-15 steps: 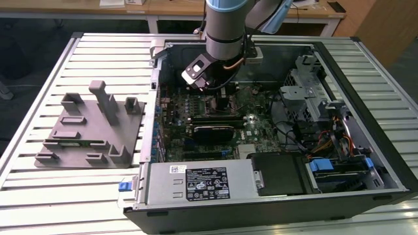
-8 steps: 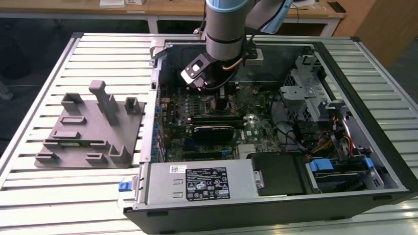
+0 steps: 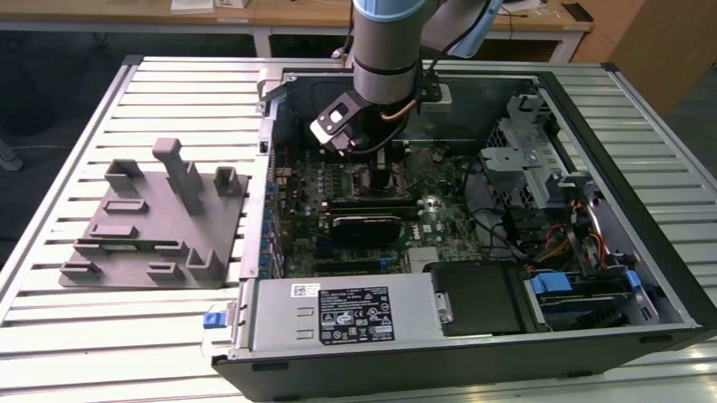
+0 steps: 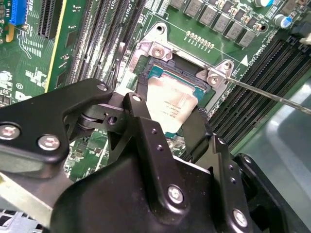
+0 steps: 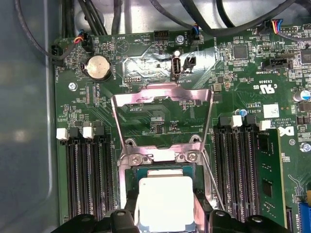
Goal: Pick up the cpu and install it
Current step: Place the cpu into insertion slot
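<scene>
Exterior view: the arm (image 3: pixel 387 59) reaches into the open computer case (image 3: pixel 448 374), over the motherboard (image 3: pixel 442 214).

Second wrist view: the hand (image 4: pixel 170 116) is narrowed onto opposite edges of the cpu (image 4: pixel 171 102), at the socket (image 4: pixel 158 73).

First wrist view: the load plate (image 5: pixel 163 94) stands open.

The chip looks light, stiff and fragile, best held by its edges.

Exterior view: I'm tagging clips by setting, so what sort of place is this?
Probably a lab or workshop for PC assembly: an open computer case lies on a slatted table, a grey fixture beside it, desks behind, and the gripper clamps a cpu at the socket.
</scene>
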